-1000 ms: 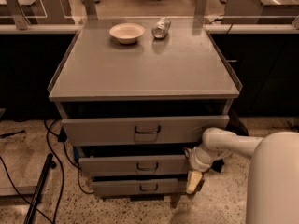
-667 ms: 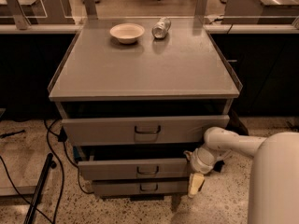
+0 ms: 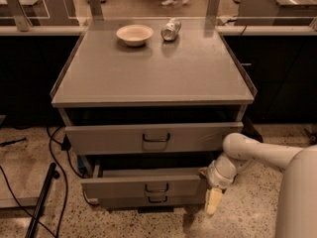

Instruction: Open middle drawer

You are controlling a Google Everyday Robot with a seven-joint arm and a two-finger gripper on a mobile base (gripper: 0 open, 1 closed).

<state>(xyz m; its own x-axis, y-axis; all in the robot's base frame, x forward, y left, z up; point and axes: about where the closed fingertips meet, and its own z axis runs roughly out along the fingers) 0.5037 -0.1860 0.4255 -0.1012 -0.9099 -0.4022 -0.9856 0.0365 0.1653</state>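
Note:
The grey cabinet (image 3: pixel 153 66) has three drawers. The middle drawer (image 3: pixel 124 186) is a shallow grey front with a small dark loop handle (image 3: pixel 156 187), and it stands pulled out towards me, with a dark gap showing above it. My gripper (image 3: pixel 213 203) hangs at the right end of that drawer front, pointing down at the floor, on the white arm (image 3: pixel 247 150) that reaches in from the right. The taller top drawer (image 3: pixel 109 138) sits above, and the lowest drawer (image 3: pixel 157 200) shows just below the middle one.
A cream bowl (image 3: pixel 134 34) and a silver can (image 3: pixel 171 29) on its side lie at the back of the cabinet top. Black cables (image 3: pixel 54 180) and a dark pole (image 3: pixel 42 202) lie on the speckled floor at the left. Dark cabinets flank both sides.
The middle drawer has slid further out towards me, and its front now sits lower and covers more of the lowest drawer. The gripper has moved with it, staying at its right end.

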